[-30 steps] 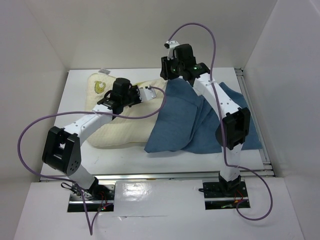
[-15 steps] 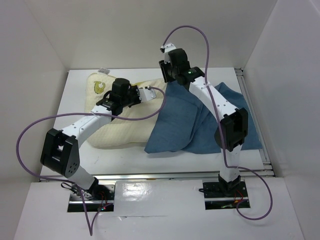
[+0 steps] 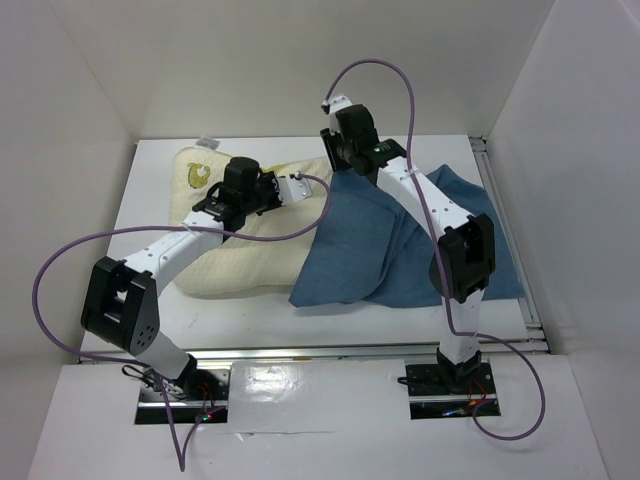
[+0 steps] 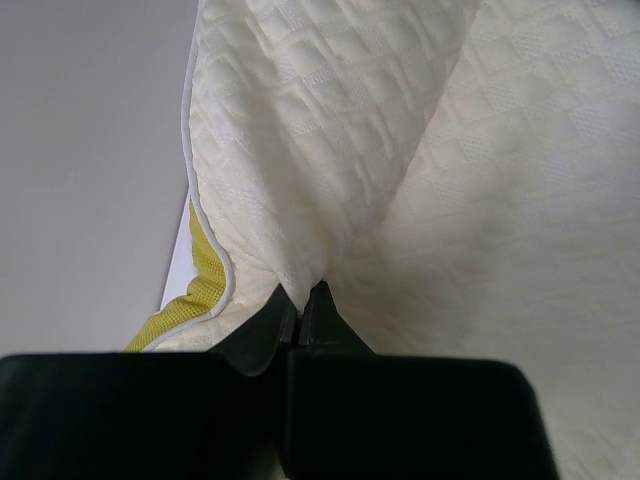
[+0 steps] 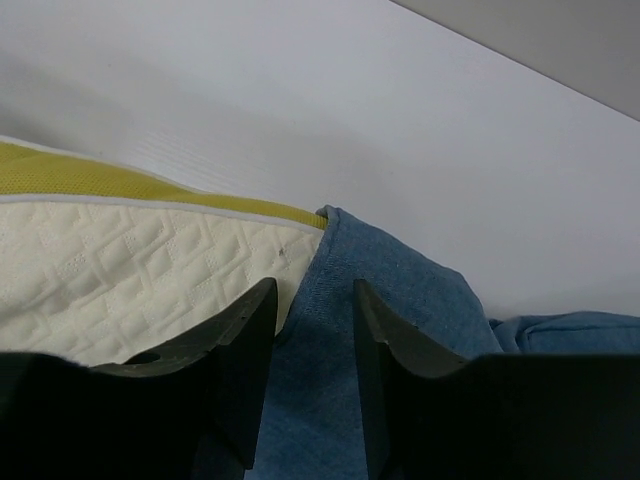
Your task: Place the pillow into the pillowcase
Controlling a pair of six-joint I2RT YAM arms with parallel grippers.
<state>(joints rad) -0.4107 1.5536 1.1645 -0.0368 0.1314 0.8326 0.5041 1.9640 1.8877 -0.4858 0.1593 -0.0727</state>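
The cream pillow (image 3: 235,262) lies on the left half of the table, its yellow mark at the far left corner. My left gripper (image 3: 295,187) is shut on a pinch of its quilted cover (image 4: 500,200) near the yellow edge; the jaws (image 4: 302,290) meet on the fabric. To the right the blue pillowcase (image 3: 365,240) lies wrinkled, its left edge overlapping the pillow's right end. My right gripper (image 3: 336,163) is at the pillowcase's far left corner. It stands open (image 5: 314,290), with the blue hem (image 5: 330,250) running between the fingers beside the pillow (image 5: 120,280).
White enclosure walls stand close on the left, back and right. A metal rail (image 3: 503,215) runs along the table's right edge. Purple cables (image 3: 80,250) loop from both arms. Bare white tabletop (image 3: 250,312) shows in front of the pillow.
The right wrist has lowered a little over the pillowcase's far corner and its jaws have widened slightly. The left arm holds still on the pillow.
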